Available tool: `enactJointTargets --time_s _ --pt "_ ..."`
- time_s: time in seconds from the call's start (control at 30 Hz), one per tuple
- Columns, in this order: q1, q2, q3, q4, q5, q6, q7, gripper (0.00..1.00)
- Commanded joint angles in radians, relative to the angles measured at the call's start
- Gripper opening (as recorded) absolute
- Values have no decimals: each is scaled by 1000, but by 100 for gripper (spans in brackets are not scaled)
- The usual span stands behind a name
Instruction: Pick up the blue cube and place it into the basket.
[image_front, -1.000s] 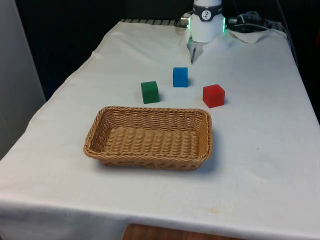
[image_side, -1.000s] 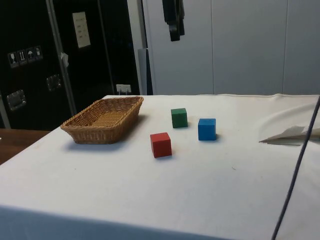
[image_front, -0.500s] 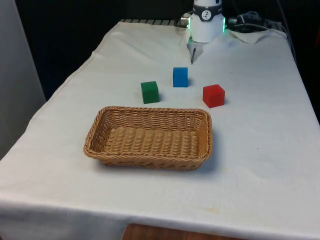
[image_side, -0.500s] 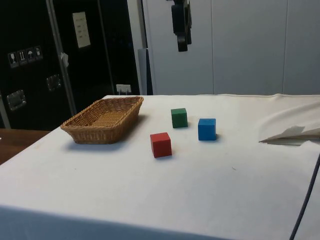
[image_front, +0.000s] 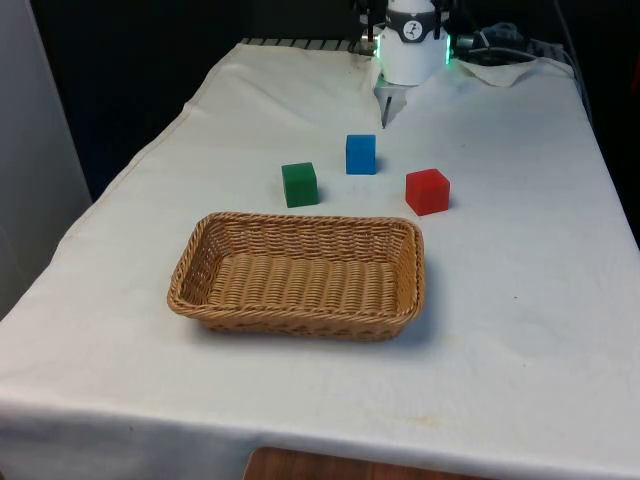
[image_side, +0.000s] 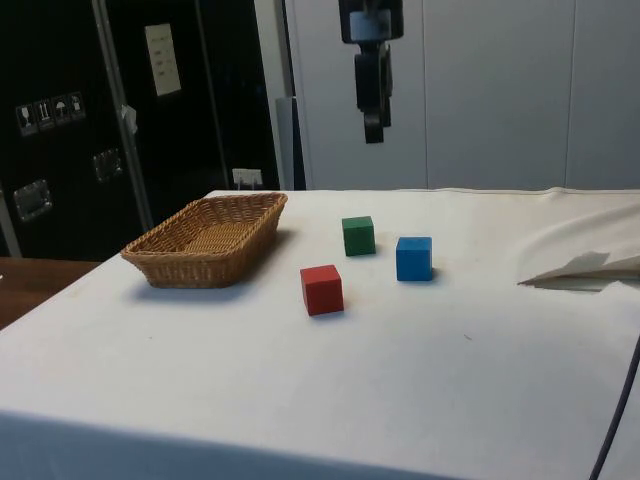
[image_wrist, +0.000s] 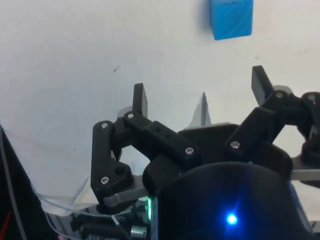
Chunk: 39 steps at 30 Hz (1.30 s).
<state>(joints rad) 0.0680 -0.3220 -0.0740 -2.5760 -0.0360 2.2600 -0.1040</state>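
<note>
Blue cube (image_front: 361, 154) sits upright on cloth (image_front: 520, 240), unheld.

Gripper (image_side: 373, 125) hangs high over open tabletop (image_front: 500, 300); green cube (image_front: 299, 184) and red cube (image_front: 427, 191) flank the blue cube (image_front: 361, 154), apart; basket (image_front: 300, 275) open-topped

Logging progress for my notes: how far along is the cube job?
Nothing is done: the blue cube sits on the cloth and the basket holds nothing. In hand: the open gripper hangs high above the table. Left: descend, grasp, carry, drop.
</note>
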Motion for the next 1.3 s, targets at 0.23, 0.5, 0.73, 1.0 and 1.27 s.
enactJointTargets --time_s 0.23,0.5,0.73,1.0,1.27 --pt "-4 43 -4 -43 2 87 -7 100" --pt "-9 37 -1 -70 -1 116 -7 100" --pt "-12 28 -3 -97 -1 126 -10 100" --pt "-32 69 -21 -108 -53 184 -4 100" --pt "-41 109 -59 -113 -80 224 -12 100"
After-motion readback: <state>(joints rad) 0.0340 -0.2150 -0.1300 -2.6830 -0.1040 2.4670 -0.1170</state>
